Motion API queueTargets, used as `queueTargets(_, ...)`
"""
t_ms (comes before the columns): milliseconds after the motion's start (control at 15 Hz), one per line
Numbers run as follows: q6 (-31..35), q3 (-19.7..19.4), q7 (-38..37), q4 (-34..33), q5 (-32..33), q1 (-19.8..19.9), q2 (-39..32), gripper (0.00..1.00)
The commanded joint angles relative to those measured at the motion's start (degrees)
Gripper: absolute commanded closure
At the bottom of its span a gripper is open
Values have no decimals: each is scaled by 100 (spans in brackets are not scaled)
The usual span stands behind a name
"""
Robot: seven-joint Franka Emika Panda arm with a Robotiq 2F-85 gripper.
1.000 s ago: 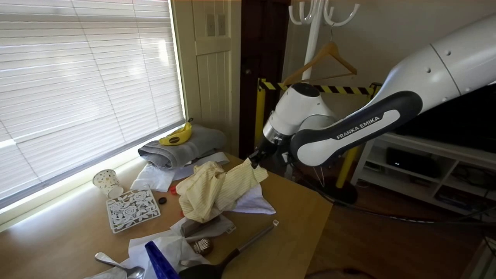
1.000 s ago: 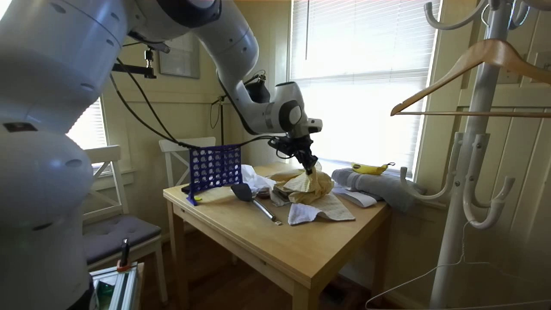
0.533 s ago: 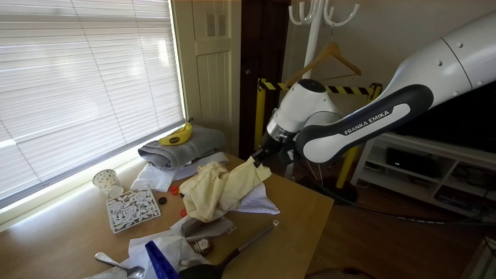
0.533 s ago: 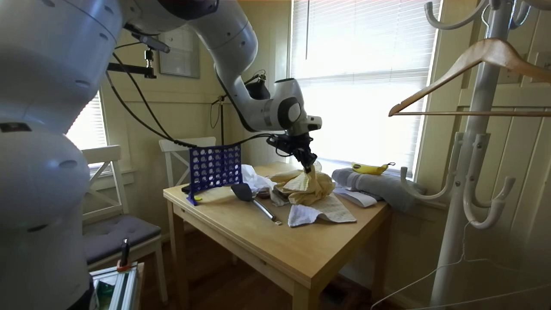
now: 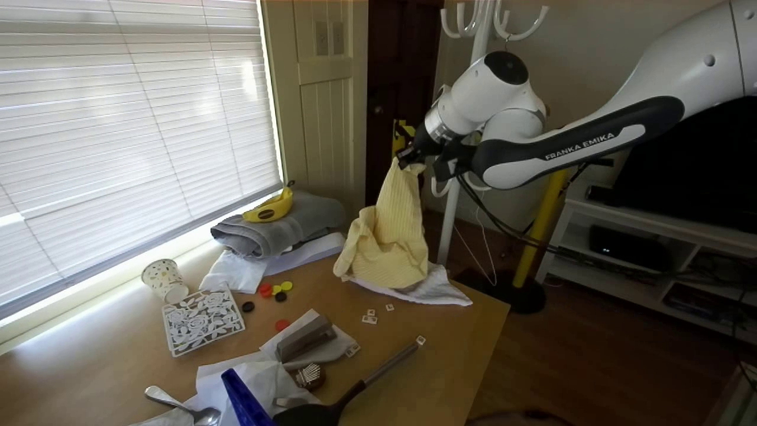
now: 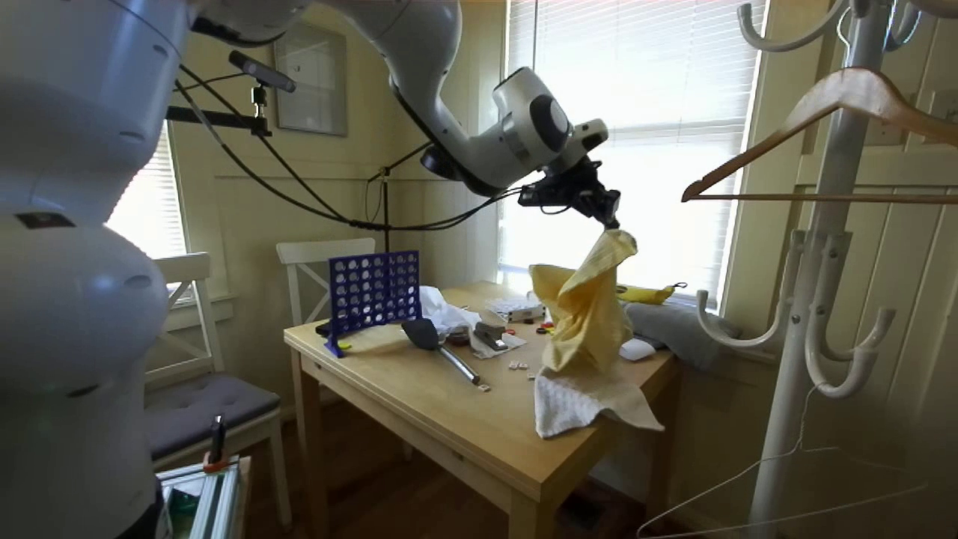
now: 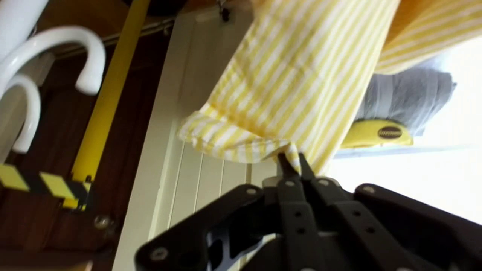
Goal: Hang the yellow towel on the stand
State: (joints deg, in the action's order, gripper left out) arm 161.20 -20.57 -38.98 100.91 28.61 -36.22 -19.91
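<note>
In an exterior view, we have the yellow towel (image 5: pixel 397 236) hanging over the surface (image 5: pixel 449 361), pinched near its top by the gripper (image 5: pixel 405 163). Its lower folds lie against or just above a white cloth (image 5: pixel 440 289), and we cannot tell whether the two are snagged together. If they are, our next pull could bring the cloth along, and the added weight could work the towel loose. The stand (image 5: pixel 447 236) shows behind.

In an exterior view, the towel is well apart from the stand. A wooden hanger (image 6: pixel 861 93) sits above a lower hook (image 6: pixel 737 343); we judge that swinging in high could knock the hanger, while coming in too low could leave the towel short of the hook.

In the wrist view, the fingers (image 7: pixel 292 192) press together on only a bunched edge of the striped fabric, with most of it hanging free. With so shallow a hold, a catch on a curved prong (image 7: pixel 94 56) might peel it out; and if we let go before enough fabric lies across the prong, we would expect it to slide off.
</note>
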Motion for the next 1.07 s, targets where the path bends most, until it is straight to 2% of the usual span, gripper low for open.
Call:
queueTargets(0, 339, -409, -217, -692, 644, -191, -148, 100)
queueTargets(333, 793, -235, 155, -1260, 523, -142, -415, 100)
queueTargets(600, 1105, -466, 348, -1652, 899, -323, -291, 100)
queueTargets(800, 1364, -470, 727, -1946, 1076, -343, -47, 100)
queueTargets(933, 1606, -579, 836, -2264, 1228, -375, -36, 100)
queueTargets(1000, 1689, -767, 716, -2515, 1346, -456, -87, 100)
